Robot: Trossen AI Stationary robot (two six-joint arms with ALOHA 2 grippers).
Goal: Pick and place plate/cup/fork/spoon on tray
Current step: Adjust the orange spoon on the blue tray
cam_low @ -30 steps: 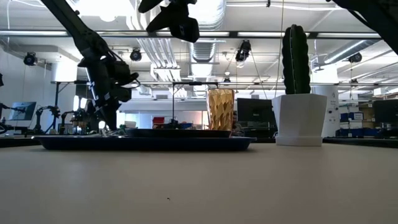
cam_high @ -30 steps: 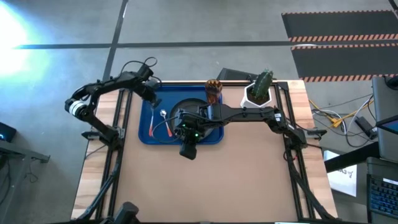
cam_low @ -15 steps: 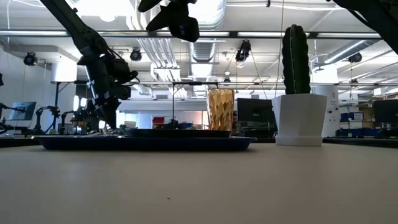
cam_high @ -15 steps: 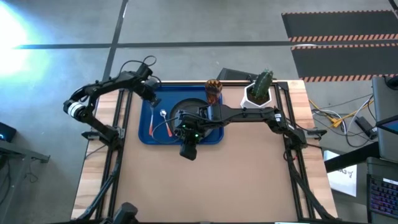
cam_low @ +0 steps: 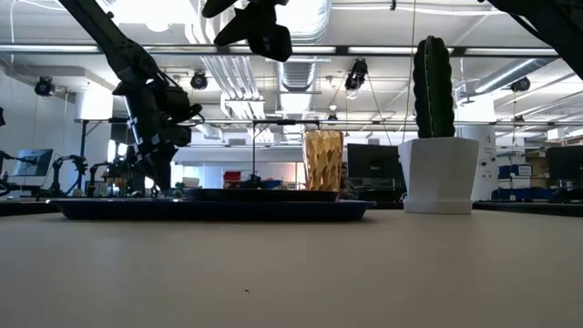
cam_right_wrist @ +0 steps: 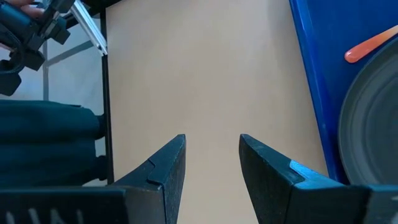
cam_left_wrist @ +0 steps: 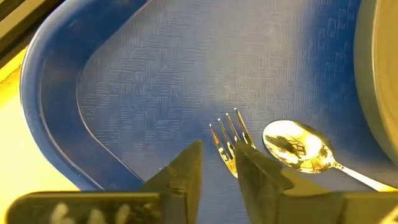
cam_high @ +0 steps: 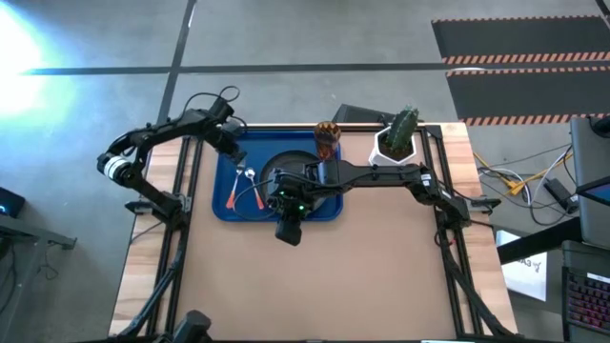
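From my left gripper (cam_left_wrist: pixel 217 171), fingers slightly parted around nothing, I see the fork (cam_left_wrist: pixel 229 142) lying just ahead of the fingertips on the tray (cam_left_wrist: pixel 124 93), tines pointing away. The spoon (cam_left_wrist: pixel 298 149) lies just beside it, with the plate (cam_left_wrist: pixel 379 74) beyond. My right gripper (cam_right_wrist: pixel 211 168) hangs open and empty above the table (cam_right_wrist: pixel 205 68) beside the tray's edge.
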